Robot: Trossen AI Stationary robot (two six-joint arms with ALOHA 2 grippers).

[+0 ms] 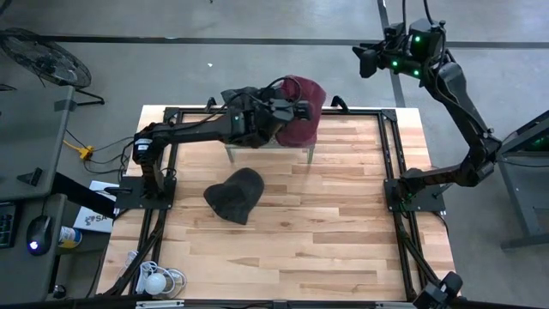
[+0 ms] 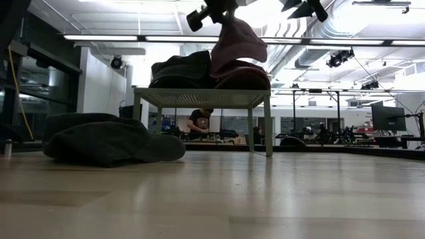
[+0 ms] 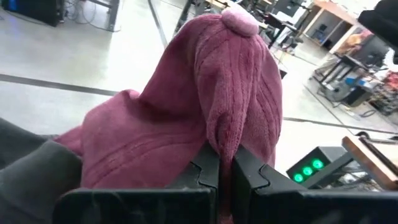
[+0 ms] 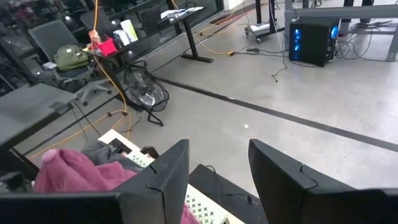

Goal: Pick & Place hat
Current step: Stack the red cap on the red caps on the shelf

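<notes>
A maroon knit hat [image 1: 300, 110] with a pompom sits on a small metal rack [image 2: 199, 98] at the table's far side, partly raised above a grey hat [image 2: 180, 70] that lies on the rack too. My left gripper [image 3: 225, 171] is over the rack, shut on the maroon hat [image 3: 205, 106]. A dark grey hat [image 1: 234, 194] lies flat on the table's middle. My right gripper [image 4: 217, 168] is open, high beyond the table's far right corner. My left gripper pinches a fold of the maroon hat's knit [image 3: 224, 140] between its two fingers, reaching level from the table's left. The pinched part is drawn up into a peak [image 2: 232, 33], while the hat's lower part [image 2: 242, 73] rests on the rack.
The rack stands on thin legs [image 2: 268, 129] near the far edge. A white bulb-like object and cords [image 1: 156, 279] lie at the near left corner. Bare wood [image 1: 343, 232] stretches over the table's near and right parts. A person [image 2: 199, 123] sits far behind.
</notes>
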